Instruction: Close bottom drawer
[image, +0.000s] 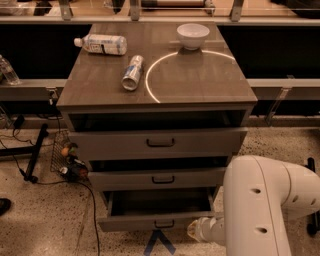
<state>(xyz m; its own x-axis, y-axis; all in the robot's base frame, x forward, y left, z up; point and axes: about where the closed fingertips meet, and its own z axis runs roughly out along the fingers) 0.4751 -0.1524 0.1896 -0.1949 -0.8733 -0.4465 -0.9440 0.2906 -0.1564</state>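
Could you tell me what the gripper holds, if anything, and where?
Cannot be told: the gripper sits at the right front corner of the bottom drawer, its hold hidden.

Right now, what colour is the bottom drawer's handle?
Dark, against the grey wood-grain bottom drawer; camera view. The gripper is by its right end.

Setting: robot test lab. Evidence: speckled floor (30, 220); loose cables (93, 216) off the desk's left edge; blue tape mark (159, 244) below its front edge; bright ring (149, 86) across the desk top (100, 80) (right half). Gripper (197, 230): low, at the right front corner of the bottom drawer (160, 223), beside the white arm (260, 210).
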